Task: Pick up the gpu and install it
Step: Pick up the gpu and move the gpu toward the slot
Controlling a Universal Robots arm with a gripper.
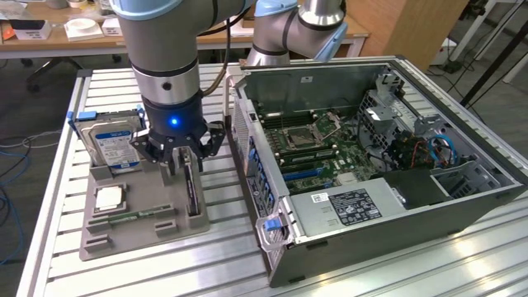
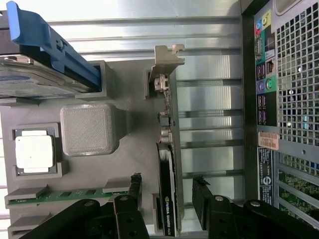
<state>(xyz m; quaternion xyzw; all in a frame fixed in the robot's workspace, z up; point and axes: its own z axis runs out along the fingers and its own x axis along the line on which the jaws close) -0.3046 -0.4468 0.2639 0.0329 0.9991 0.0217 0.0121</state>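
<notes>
The gpu stands on edge in a slot of the grey holder tray, a thin dark card with its silvery bracket at one end. My gripper hangs just over the card. In the wrist view the gripper is open, one black finger on each side of the gpu, with a gap on both sides. The open computer case lies to the exterior view's right, its motherboard exposed.
On the same tray stand a hard drive in a blue frame, a processor chip and a green memory stick. The case's rear panel is close beside the tray. All rest on a slatted aluminium table.
</notes>
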